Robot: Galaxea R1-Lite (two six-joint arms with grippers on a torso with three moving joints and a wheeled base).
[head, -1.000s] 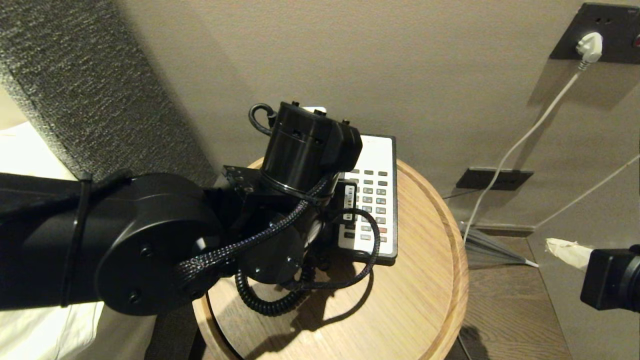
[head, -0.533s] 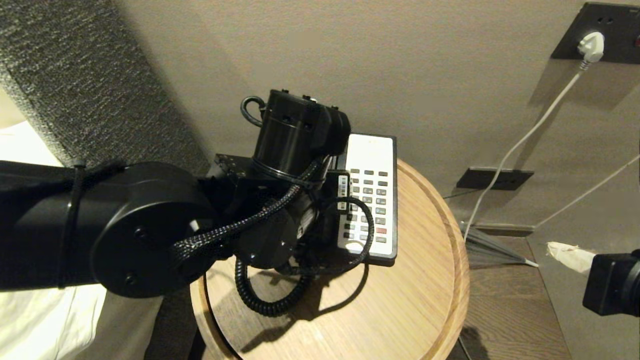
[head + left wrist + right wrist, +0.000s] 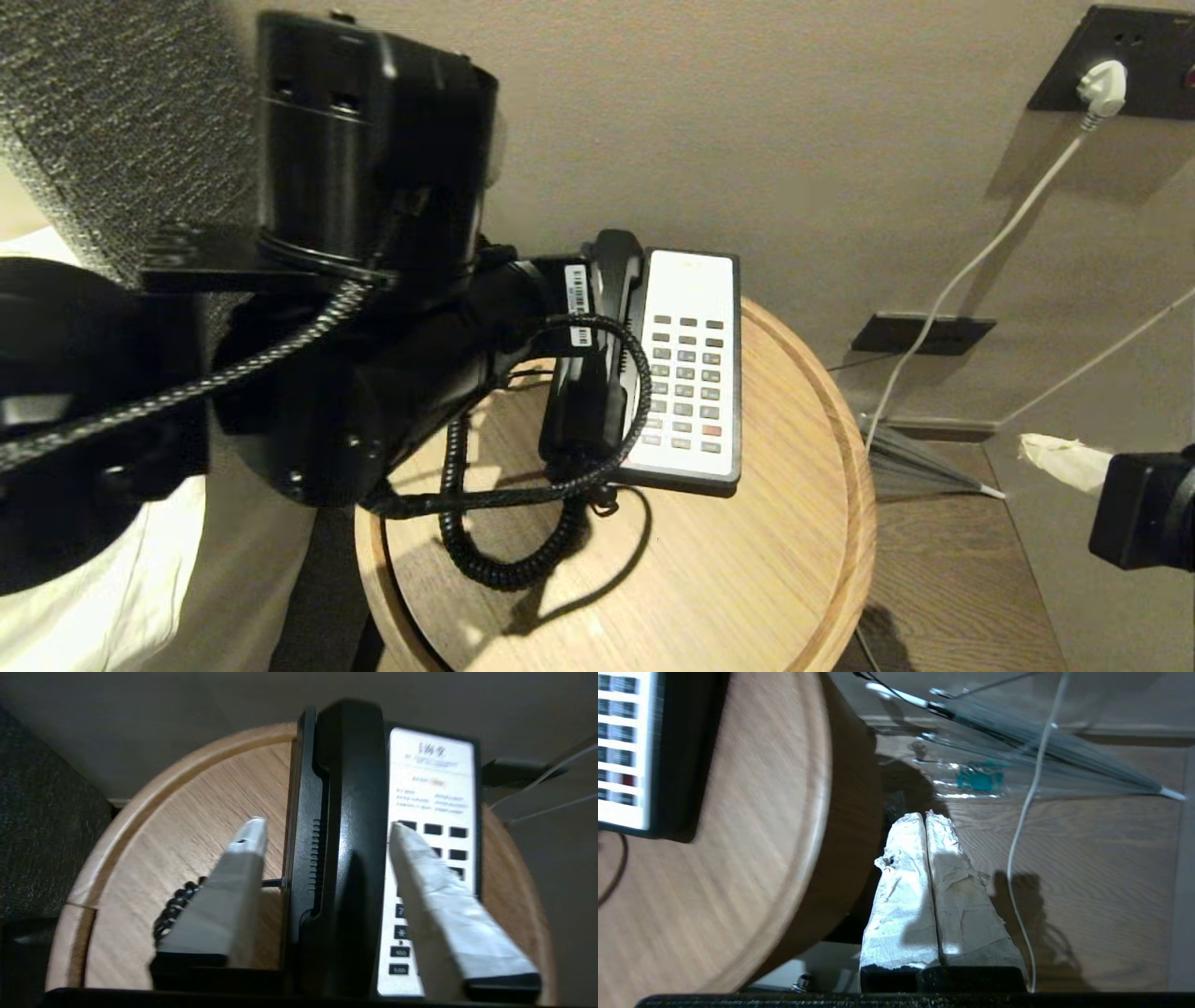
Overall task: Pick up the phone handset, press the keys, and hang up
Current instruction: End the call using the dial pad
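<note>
Handset (image 3: 355, 826): glossy, rigid, slippery; corded; take mid-shaft.
Left tool (image 3: 327, 833): open, straddling handset.
Right tool (image 3: 927, 821): closed, empty.

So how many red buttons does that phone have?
1. The single red button sits in the right column of the keys, second row from the bottom. The handset and arm may hide others on the left.

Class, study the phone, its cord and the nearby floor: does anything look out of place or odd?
The phone handset sits straight in its cradle. Only the umbrella lying on the floor beside the round table looks out of place.
</note>
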